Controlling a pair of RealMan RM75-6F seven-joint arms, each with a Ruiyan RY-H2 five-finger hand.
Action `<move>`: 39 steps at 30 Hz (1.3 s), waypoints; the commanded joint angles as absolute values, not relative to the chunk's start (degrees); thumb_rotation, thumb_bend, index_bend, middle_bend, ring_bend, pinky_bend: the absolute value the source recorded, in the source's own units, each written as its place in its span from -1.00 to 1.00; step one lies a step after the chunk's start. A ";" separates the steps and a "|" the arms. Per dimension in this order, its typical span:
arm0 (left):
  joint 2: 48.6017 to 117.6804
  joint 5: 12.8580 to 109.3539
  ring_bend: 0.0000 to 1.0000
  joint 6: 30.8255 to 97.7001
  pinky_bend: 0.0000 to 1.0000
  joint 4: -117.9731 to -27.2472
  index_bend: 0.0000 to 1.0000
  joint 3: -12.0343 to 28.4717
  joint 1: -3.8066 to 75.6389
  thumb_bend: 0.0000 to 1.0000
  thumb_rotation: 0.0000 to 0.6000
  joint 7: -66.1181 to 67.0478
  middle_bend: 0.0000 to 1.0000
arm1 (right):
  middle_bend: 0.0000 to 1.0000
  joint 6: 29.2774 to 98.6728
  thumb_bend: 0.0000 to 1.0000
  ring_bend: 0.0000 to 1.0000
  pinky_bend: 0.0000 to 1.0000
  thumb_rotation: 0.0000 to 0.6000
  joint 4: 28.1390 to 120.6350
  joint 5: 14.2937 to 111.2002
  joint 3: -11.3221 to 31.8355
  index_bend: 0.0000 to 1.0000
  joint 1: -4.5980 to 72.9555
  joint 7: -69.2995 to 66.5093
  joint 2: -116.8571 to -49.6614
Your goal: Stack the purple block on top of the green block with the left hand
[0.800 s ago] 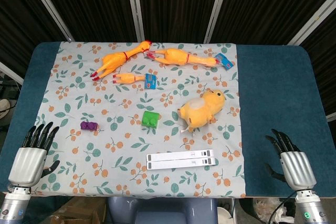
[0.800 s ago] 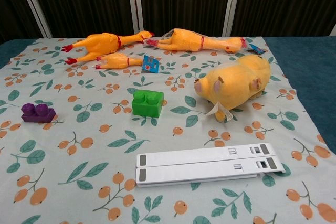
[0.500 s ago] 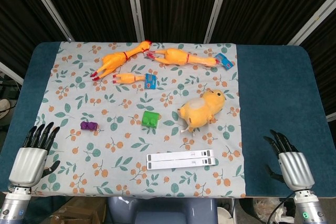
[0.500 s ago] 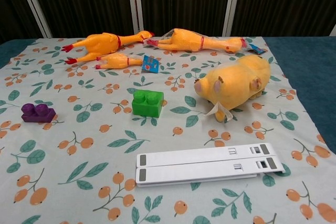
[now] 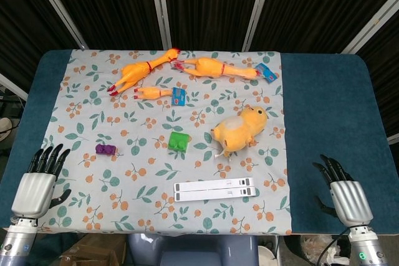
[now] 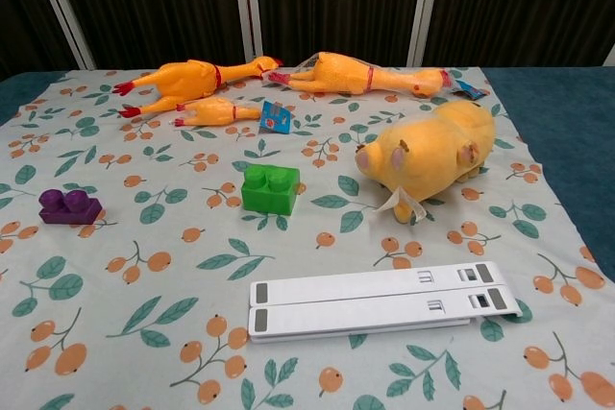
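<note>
The small purple block (image 5: 105,149) (image 6: 69,206) lies on the floral cloth at the left. The green block (image 5: 179,141) (image 6: 270,188) sits near the middle of the cloth, well to the right of the purple one. My left hand (image 5: 36,185) hovers at the table's front left corner, below and left of the purple block, fingers apart and holding nothing. At the front right, over the blue table cover, my right hand (image 5: 345,193) is likewise empty with fingers spread. Neither hand shows in the chest view.
A yellow pig toy (image 5: 240,128) lies right of the green block. Three rubber chickens (image 5: 142,70) (image 5: 215,67) (image 5: 153,93) lie along the back. A white flat bar (image 5: 215,188) rests near the front edge of the cloth (image 5: 124,172).
Both hands have stayed almost still. The blocks and toys have not moved.
</note>
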State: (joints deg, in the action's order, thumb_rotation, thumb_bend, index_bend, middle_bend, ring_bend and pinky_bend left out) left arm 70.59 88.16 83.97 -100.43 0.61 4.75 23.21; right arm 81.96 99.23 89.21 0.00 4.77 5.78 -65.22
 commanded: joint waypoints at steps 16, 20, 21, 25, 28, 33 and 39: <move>83.86 59.25 -0.98 71.76 -1.00 -92.65 -0.45 20.72 23.69 -0.51 1.00 38.42 -0.45 | -0.84 81.38 -0.41 -0.83 -0.36 1.00 98.98 88.78 -0.24 -0.63 4.72 6.21 -65.60; 86.98 54.01 -0.98 70.82 -1.00 -90.78 -0.46 20.63 27.11 -0.51 1.00 45.15 -0.45 | -0.84 80.87 -0.41 -0.83 -0.36 1.00 98.82 88.54 -0.28 -0.63 4.89 6.25 -65.71; 87.60 53.42 -0.98 70.66 -1.00 -90.29 -0.46 20.45 27.62 -0.51 1.00 45.80 -0.45 | -0.84 80.77 -0.41 -0.83 -0.36 1.00 98.80 88.48 -0.28 -0.63 4.93 6.29 -65.73; 90.73 51.78 -0.98 69.98 -1.00 -87.39 -0.45 18.88 29.23 -0.51 1.00 46.90 -0.45 | -0.84 80.26 -0.41 -0.83 -0.36 1.00 98.72 88.15 -0.25 -0.63 5.12 6.52 -65.84; 92.75 51.40 -0.98 69.77 -1.00 -84.57 -0.43 17.40 30.08 -0.51 1.00 47.83 -0.45 | -0.84 80.04 -0.41 -0.83 -0.36 1.00 98.73 87.99 -0.23 -0.63 5.22 6.77 -65.95; 95.00 51.73 -0.98 69.91 -1.00 -81.24 -0.38 15.57 31.03 -0.51 1.00 48.45 -0.42 | -0.84 79.79 -0.41 -0.83 -0.36 1.00 98.80 87.98 -0.27 -0.63 5.37 7.15 -66.10; 96.22 53.06 -0.98 70.89 -1.00 -80.18 -0.37 14.35 31.46 -0.51 1.00 47.85 -0.42 | -0.84 79.63 -0.41 -0.83 -0.36 1.00 98.82 88.28 -0.38 -0.63 5.54 7.47 -66.27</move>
